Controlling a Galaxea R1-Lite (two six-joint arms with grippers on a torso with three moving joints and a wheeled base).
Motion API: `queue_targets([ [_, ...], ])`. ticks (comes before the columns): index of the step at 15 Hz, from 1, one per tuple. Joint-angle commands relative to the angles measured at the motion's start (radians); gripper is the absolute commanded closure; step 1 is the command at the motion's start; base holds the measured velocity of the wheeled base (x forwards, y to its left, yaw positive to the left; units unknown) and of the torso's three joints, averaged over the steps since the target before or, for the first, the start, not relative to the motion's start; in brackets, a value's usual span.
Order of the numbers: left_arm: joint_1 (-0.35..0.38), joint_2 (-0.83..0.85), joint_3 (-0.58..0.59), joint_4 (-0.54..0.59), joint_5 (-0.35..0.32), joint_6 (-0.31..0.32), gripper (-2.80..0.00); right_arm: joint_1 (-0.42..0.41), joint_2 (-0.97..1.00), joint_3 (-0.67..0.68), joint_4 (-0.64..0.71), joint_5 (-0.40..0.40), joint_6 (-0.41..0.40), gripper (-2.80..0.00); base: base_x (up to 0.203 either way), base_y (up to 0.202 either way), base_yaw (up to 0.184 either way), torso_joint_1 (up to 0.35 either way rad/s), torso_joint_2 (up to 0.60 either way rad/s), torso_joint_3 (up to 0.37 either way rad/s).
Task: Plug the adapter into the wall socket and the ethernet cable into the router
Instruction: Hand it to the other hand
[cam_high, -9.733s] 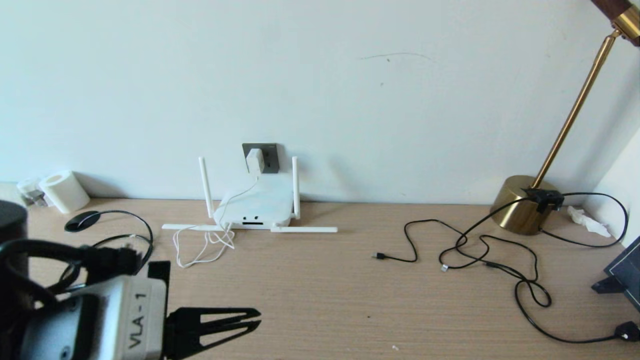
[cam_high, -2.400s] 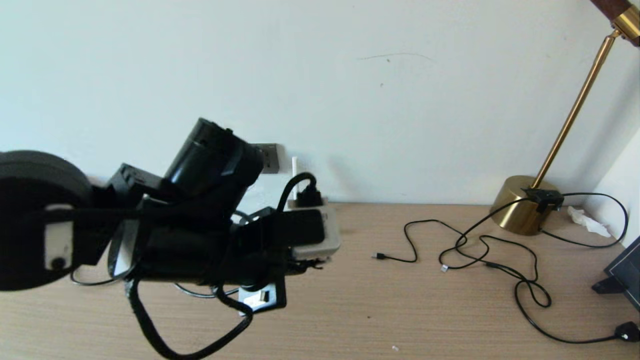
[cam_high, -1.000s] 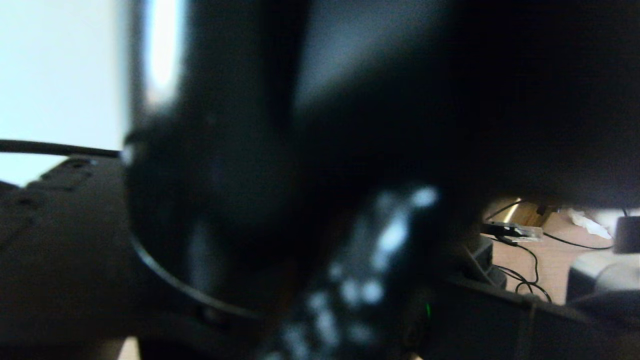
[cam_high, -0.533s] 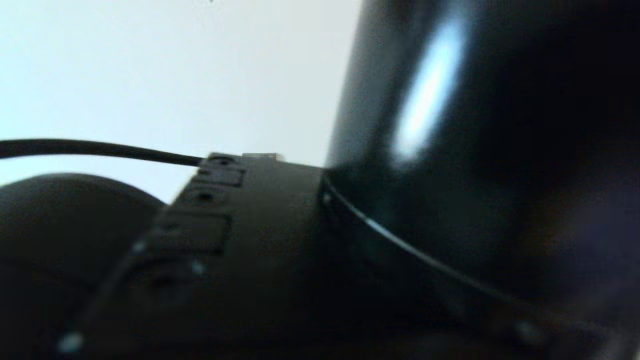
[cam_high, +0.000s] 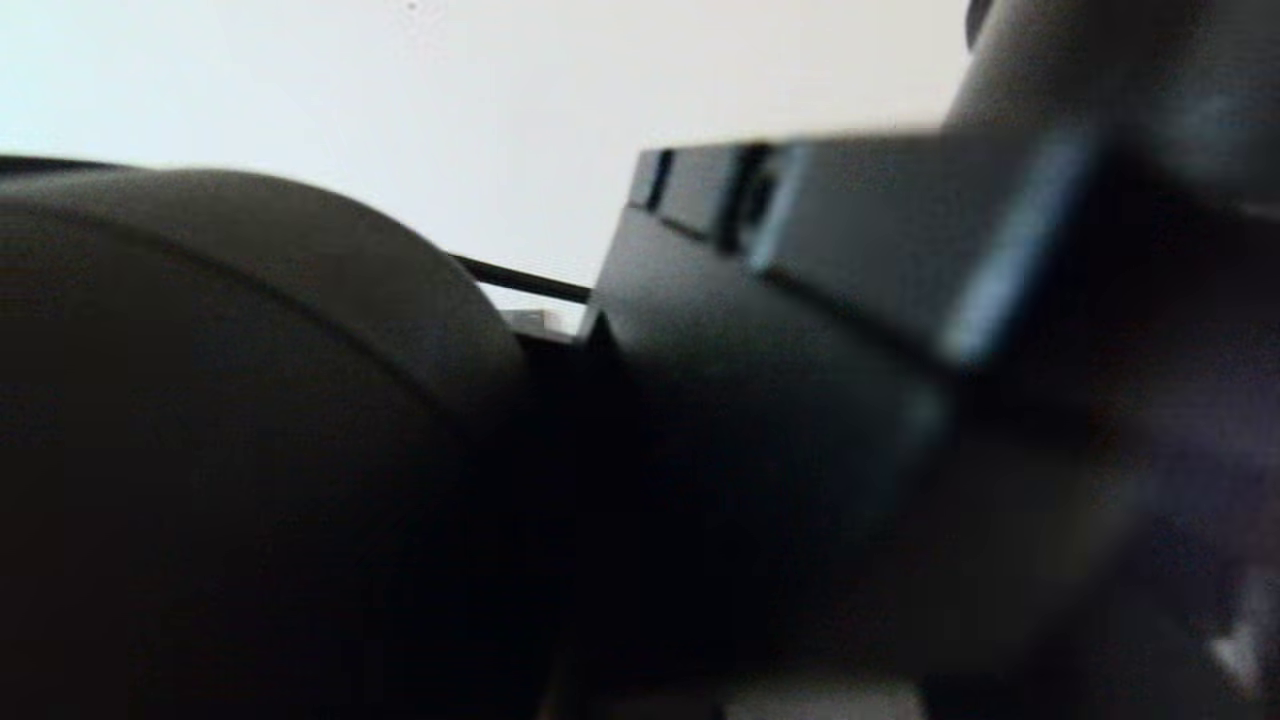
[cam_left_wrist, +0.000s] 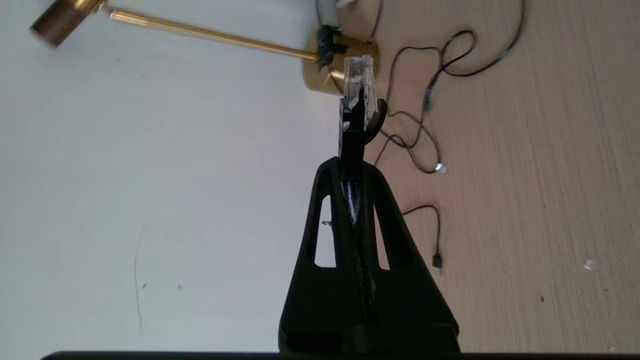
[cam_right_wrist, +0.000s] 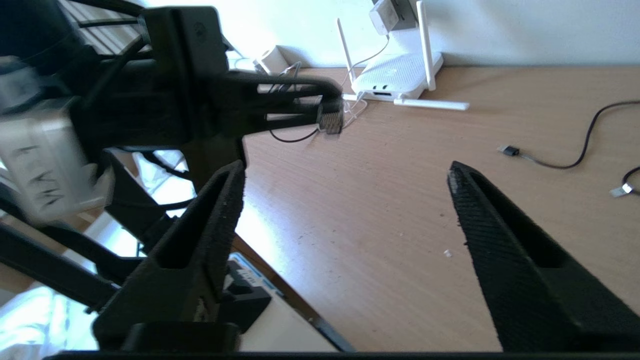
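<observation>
Ethernet cable (cam_left_wrist: 356, 95) plug pinched in left claw (cam_left_wrist: 353, 172), right claw (cam_right_wrist: 345, 175) spread wide

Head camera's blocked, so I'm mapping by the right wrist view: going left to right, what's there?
Left gripper clamping the ethernet cable plug → router → loose black USB cable end → silver-tipped connector.

The left arm (cam_high: 250, 450) has swung up close in front of the head camera and now hides the counter that showed before. The left hand (cam_left_wrist: 352, 170) has picked up the ethernet cable (cam_left_wrist: 357, 95), and its clear plug sticks out past the fingertips. The right hand (cam_right_wrist: 345, 175) has come in, its fingers spread wide.
</observation>
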Motion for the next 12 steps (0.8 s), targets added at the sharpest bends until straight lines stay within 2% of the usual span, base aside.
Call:
queue_targets([
  [1,-0.007,0.043,-0.048,0.008,-0.015,0.006,0.0,0.001,0.011,0.007,-0.011,0.008,0.005,-2.8,0.0,0.0,0.0,0.0,0.0,0.0],
  [4,-0.017,0.072,-0.081,0.007,-0.034,0.006,0.0,0.002,0.028,0.022,-0.075,0.008,0.012,-2.8,0.0,0.0,0.0,0.0,0.0,0.0],
  [12,-0.008,0.053,-0.085,0.043,-0.064,0.006,0.0,0.005,0.004,0.041,-0.092,0.047,0.008,-2.8,0.0,0.0,0.0,0.0,0.0,0.0],
])
